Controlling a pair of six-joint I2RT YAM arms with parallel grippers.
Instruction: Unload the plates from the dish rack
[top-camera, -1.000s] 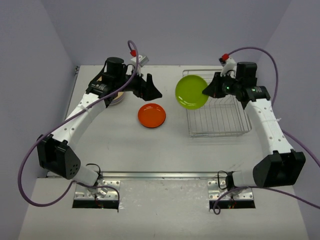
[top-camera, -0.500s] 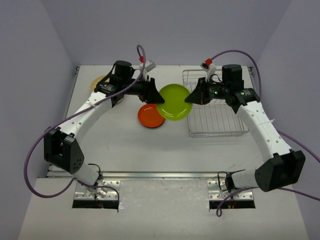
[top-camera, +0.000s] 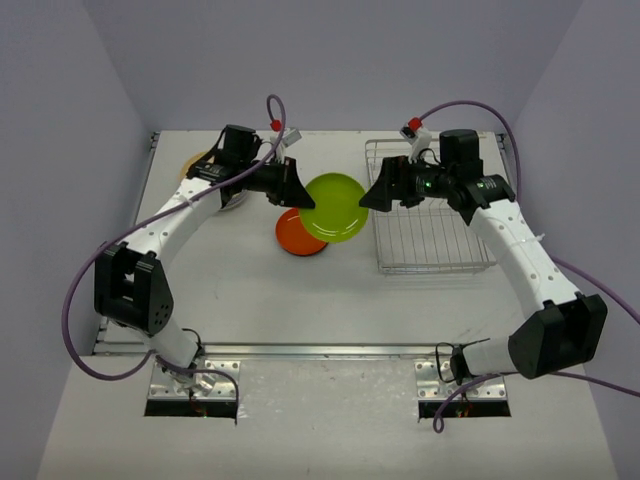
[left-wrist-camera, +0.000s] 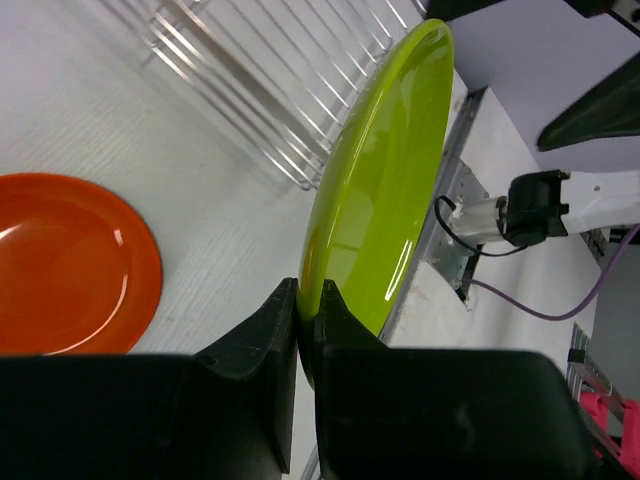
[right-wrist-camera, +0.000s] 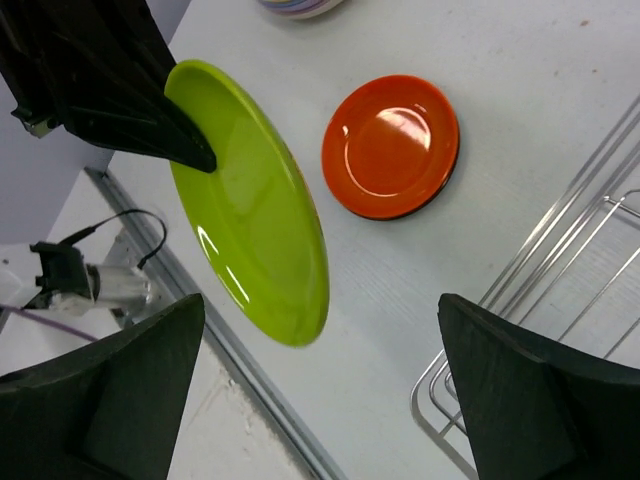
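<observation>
In the top view, we are looking down on a white desk (top-camera: 250, 300). The left hand (top-camera: 293, 186) is holding a lime green plate (top-camera: 335, 207) by its left rim, above the desk and between the two arms. The plate is overlapping the far edge of an orange plate (top-camera: 300, 234) that is lying flat on the desk. The right hand (top-camera: 366, 198) is pointing at the lime plate's right rim from just beside it; from here we cannot tell whether it is touching. Behind that hand, the dish rack (top-camera: 430, 240) is sitting at the desk's right side, a rectangle of thin silver wires with no plates in it. A tan plate (top-camera: 192, 164) is peeking out behind the left arm.

In the left wrist view, we are seeing what the top camera hides. The two black fingers are pressed together on the lime plate's thin rim, and the plate is standing nearly edge-on. Its glossy surface is catching reflections. The orange disc is lying shallow and shiny on the smooth desk, and the rack's parallel bars are running across the upper left.

In the right wrist view, the right hand's fingers are spread wide, with nothing pinched between them. The lime plate is hanging tilted beyond them, clear of both fingers.
</observation>
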